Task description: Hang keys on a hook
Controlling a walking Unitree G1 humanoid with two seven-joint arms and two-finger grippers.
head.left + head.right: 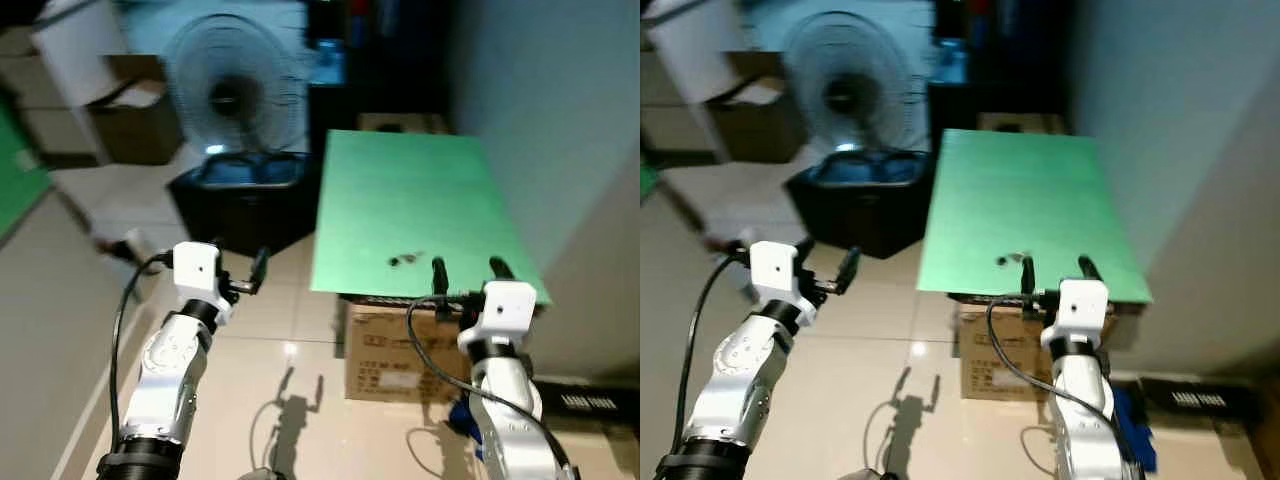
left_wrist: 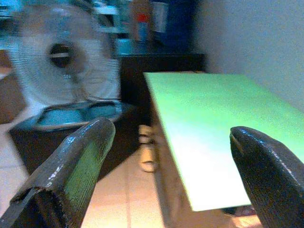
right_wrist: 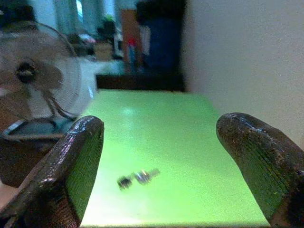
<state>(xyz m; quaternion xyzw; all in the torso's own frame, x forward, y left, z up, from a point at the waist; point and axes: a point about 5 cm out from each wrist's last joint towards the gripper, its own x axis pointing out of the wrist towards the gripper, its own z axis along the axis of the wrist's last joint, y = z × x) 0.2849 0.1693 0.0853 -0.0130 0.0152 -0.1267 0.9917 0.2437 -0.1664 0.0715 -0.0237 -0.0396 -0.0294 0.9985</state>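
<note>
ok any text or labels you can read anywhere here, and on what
None can be read.
Box under the green board: dark print and a pale label on its front, too blurred to read.
Dark object on the floor at right: pale marks, too small to read.

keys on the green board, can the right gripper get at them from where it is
Probably yes. The small dark bunch of keys lies alone on the flat green board, just ahead of the open right gripper at the board's near edge, with nothing between them.
</note>
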